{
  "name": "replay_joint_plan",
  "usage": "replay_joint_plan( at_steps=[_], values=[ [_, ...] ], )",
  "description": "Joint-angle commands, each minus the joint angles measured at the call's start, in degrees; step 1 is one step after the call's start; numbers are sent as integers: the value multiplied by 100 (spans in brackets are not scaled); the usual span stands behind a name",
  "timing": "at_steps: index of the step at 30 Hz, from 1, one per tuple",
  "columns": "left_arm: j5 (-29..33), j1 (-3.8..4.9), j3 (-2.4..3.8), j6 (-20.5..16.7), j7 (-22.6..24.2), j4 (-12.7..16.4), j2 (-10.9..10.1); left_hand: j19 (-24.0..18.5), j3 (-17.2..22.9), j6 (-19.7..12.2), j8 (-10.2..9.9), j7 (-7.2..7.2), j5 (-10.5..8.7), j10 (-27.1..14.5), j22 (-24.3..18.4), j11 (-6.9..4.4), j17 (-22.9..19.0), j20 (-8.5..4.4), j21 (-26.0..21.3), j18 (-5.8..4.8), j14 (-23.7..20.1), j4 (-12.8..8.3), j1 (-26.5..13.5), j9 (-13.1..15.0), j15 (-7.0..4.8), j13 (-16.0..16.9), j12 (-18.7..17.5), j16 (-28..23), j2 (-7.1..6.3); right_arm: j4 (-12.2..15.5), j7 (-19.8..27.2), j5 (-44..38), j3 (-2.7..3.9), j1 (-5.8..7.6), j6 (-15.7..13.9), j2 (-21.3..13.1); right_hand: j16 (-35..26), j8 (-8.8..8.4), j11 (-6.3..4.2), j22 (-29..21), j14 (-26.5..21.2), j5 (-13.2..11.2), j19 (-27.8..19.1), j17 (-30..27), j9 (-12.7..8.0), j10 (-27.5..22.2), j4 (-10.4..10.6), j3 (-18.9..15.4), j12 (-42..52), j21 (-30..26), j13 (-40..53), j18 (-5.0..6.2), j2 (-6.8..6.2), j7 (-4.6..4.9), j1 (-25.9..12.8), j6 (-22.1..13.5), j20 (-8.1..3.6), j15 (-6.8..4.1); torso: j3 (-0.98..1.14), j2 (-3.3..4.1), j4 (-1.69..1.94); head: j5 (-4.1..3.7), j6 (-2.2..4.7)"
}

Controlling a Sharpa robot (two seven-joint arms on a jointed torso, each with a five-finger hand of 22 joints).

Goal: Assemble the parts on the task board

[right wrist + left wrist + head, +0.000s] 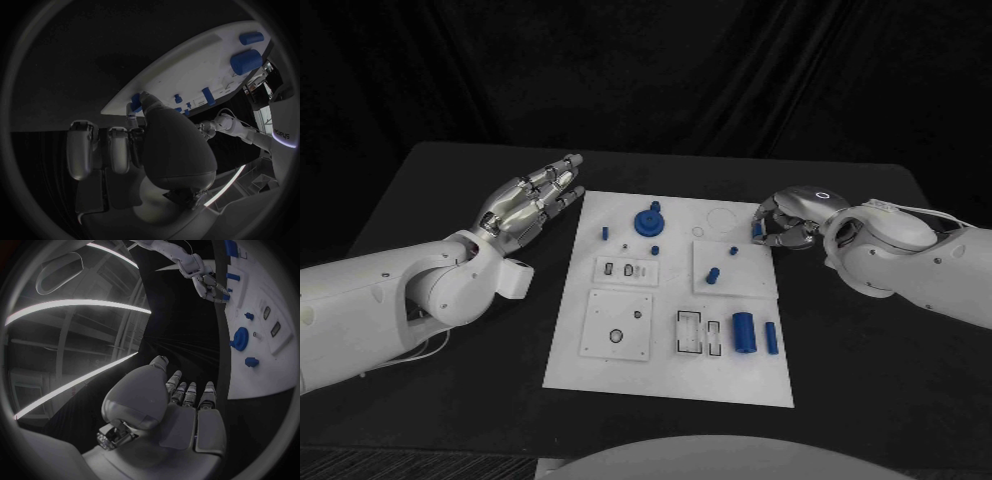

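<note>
The white task board [672, 372] lies mid-table. On it are a blue round knob [649, 221], a small peg [604, 232], two short pegs [733, 250] [713, 275], a thick blue cylinder [744, 333] and a slim bar [772, 335]. My left hand [531, 200] hovers by the board's far left edge with its fingers stretched out and apart, holding nothing. My right hand [790, 222] is curled at the board's right edge, and it pinches a small blue part [759, 230]. In the right wrist view that part [135, 102] sits at the thumb tip, against the board's rim [187, 70].
Raised white sub-plates [625, 270] [619, 325] and a slotted holder [692, 333] sit on the board. Bare black table [877, 380] surrounds it, and its far edge runs behind both hands. The left wrist view shows the knob [240, 338] and a peg [251, 361].
</note>
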Motion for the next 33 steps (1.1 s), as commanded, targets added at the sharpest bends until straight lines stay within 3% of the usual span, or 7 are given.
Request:
replay_joint_plan(
  at_steps=[1, 8, 10, 14, 23, 27, 33],
  values=[
    [-3, -9, 5, 84, 23, 4, 11, -6, 57, -2, 21, 18, 25, -6, -8, 52, -8, 41, -20, 58, -13, 0, 46, 5, 49, -10, -20, -21, -28, -4, -1, -19, 3, -16, -162, -2, 15, 110, -44, 1225, 612, 26, 207, 1510, 99, 586, -51, 7, 15, -43, 1506, -25, 81, -7, 64, 74, -41, -43, 0, -2, -3, 11, 6],
    [-3, -12, 5, 96, -1, 1, 2, -6, 57, -2, 21, 18, 25, -6, -8, 52, -8, 41, -20, 58, -13, 0, 46, 5, 49, -10, -20, -21, -28, 118, 4, -19, 4, -15, -390, -47, 15, 210, -42, 1217, 612, 150, 194, 1510, 176, 586, -106, 35, 15, -78, 1506, -19, 133, 2, 110, 59, -41, -41, -1, -4, -3, 30, 16],
    [-3, -13, 5, 95, -3, 2, -4, -6, 57, -2, 21, 18, 25, -6, -8, 52, -8, 41, -20, 58, -13, 0, 46, 5, 49, -10, -20, -21, -28, 209, -1, -19, 4, -13, -487, -72, 15, 247, -34, 1220, 612, 372, 198, 1510, 213, 586, -125, 43, 15, -81, 1506, -19, 125, 15, 111, 7, -37, -35, -2, -5, -1, 31, 20],
    [-3, -14, 5, 97, -13, -5, -1, -6, 57, -2, 21, 18, 25, -6, -8, 52, -8, 41, -20, 58, -13, 0, 46, 5, 49, -10, -20, -21, -28, 528, -24, -19, 6, 66, -692, -120, 15, 275, -21, 1223, 612, 585, 201, 1510, 244, 586, -116, 50, 15, -85, 1506, -20, 107, 34, 79, -54, -29, -24, -1, -6, 1, 19, 24],
    [-3, -15, 5, 120, -27, -35, 47, -6, 68, 4, 22, 21, 27, -6, -8, 54, -8, 44, -20, 58, -13, -3, 46, 6, 49, -10, -20, -21, -25, 1282, 36, -19, 7, 246, -768, 91, 15, 269, -7, 1232, 612, 748, 213, 1510, 252, 586, -114, 66, 15, -73, 1506, -24, 82, 53, 49, -140, -19, -12, -4, -7, -10, -15, -6],
    [-3, -16, 5, 134, -33, -51, 70, -6, 68, 4, 22, 21, 27, -6, -8, 54, -8, 44, -20, 58, -13, -3, 46, 6, 49, -10, -20, -21, -25, 1356, 64, -19, 6, 184, -638, 353, 15, 266, -3, 1231, 612, 762, 212, 1510, 252, 586, -114, 66, 15, -76, 1506, -23, 74, 62, 44, -151, -18, -11, -9, -9, 2, -10, -6],
    [-3, -17, 5, 147, -34, -65, 86, -6, 75, -1, 21, 22, 29, -6, -8, 54, -8, 45, -20, 58, -13, -6, 46, 6, 51, -10, -20, -21, -24, 1202, 75, -19, 7, 3, -436, 840, 15, 276, 23, 1291, 612, 787, 300, 1510, 259, 586, -111, 68, 15, 91, 1506, -64, 59, 95, -2, -159, -10, 4, -6, -4, 10, -28, 17]
  ],
)
